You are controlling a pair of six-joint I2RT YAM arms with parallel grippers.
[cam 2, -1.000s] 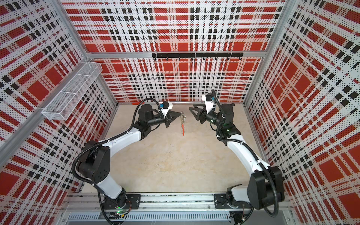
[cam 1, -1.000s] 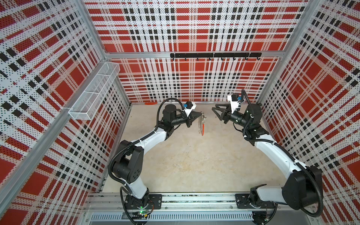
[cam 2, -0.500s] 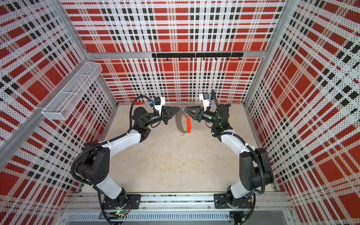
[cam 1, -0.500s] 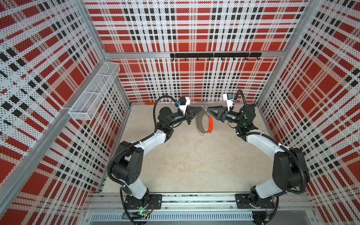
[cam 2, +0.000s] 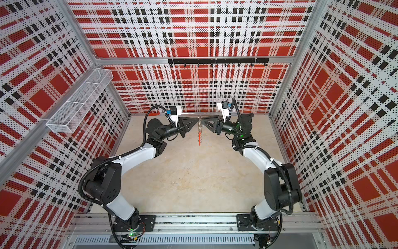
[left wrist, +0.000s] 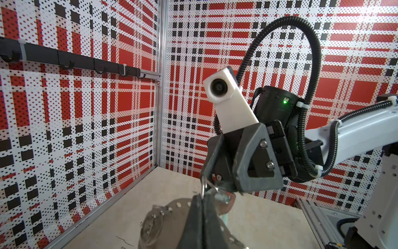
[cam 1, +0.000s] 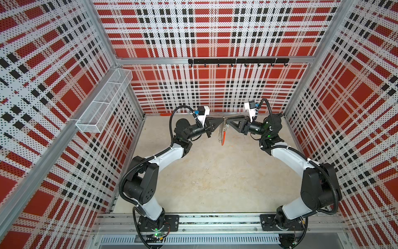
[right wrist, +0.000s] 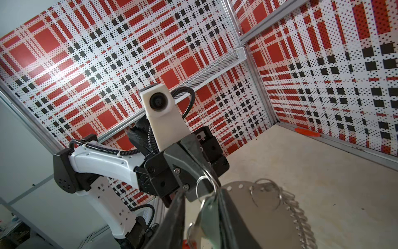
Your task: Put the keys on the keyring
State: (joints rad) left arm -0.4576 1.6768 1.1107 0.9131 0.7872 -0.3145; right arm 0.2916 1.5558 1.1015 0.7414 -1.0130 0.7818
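At the far middle of the table [cam 1: 215,176]: the left gripper [cam 1: 221,122] and the right gripper [cam 1: 228,119] meet tip to tip in the air.
Left claw: jaws pressed together on the top edge of the keyring [cam 1: 223,134], which hangs edge-on, orange arc lowest.
Right claw: jaws narrow, the mint tag of the keys [right wrist: 207,215] between them; whether they pinch it I cannot tell.
Why, as I judge: one arm steadies the ring so the other can work the key on.

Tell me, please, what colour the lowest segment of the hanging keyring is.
Orange-red: the keyring has its bottom segment in that colour, clearest in a top view.
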